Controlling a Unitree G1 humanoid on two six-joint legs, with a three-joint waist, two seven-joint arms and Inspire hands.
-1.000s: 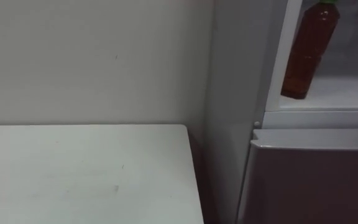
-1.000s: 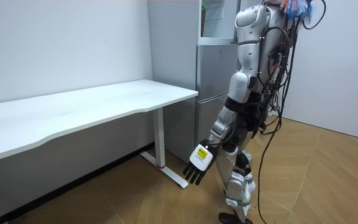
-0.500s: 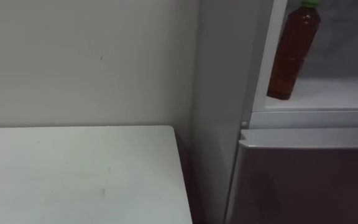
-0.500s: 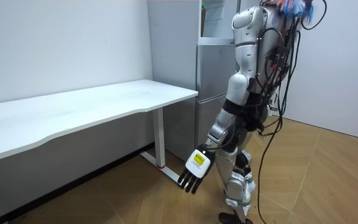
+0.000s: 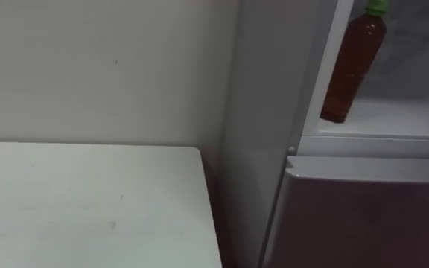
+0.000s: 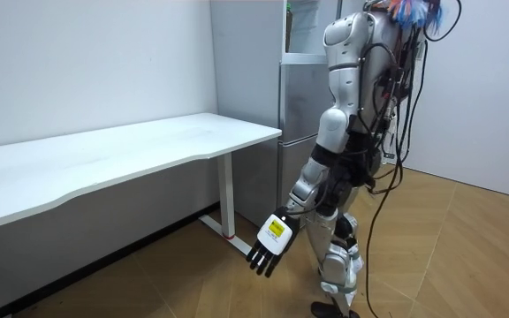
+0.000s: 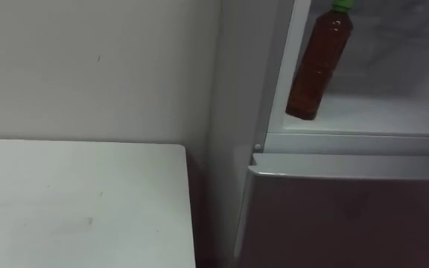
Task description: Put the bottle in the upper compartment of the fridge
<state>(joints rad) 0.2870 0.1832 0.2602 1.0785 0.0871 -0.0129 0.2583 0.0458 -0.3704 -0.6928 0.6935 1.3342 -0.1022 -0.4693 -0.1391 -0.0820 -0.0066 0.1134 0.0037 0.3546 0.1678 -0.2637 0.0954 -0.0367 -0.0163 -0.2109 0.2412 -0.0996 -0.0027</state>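
Note:
A bottle (image 5: 352, 67) of brown liquid with a green cap stands on the white shelf (image 5: 412, 113) of the open upper fridge, near the compartment's left wall; the right eye view has the same bottle (image 7: 317, 63). Nothing touches it. In the room view I stand facing the grey fridge (image 6: 297, 97). My left hand (image 6: 270, 243) hangs low beside my legs, fingers straight and holding nothing.
The shut lower fridge door (image 5: 363, 212) lies below the shelf. A white table (image 5: 88, 205) stands against the wall to the fridge's left, with a narrow gap between them. Wooden floor (image 6: 467, 256) lies behind me.
My left arm has moved slightly toward the room view's left. The eye view has shifted a little; the bottle stays on the shelf.

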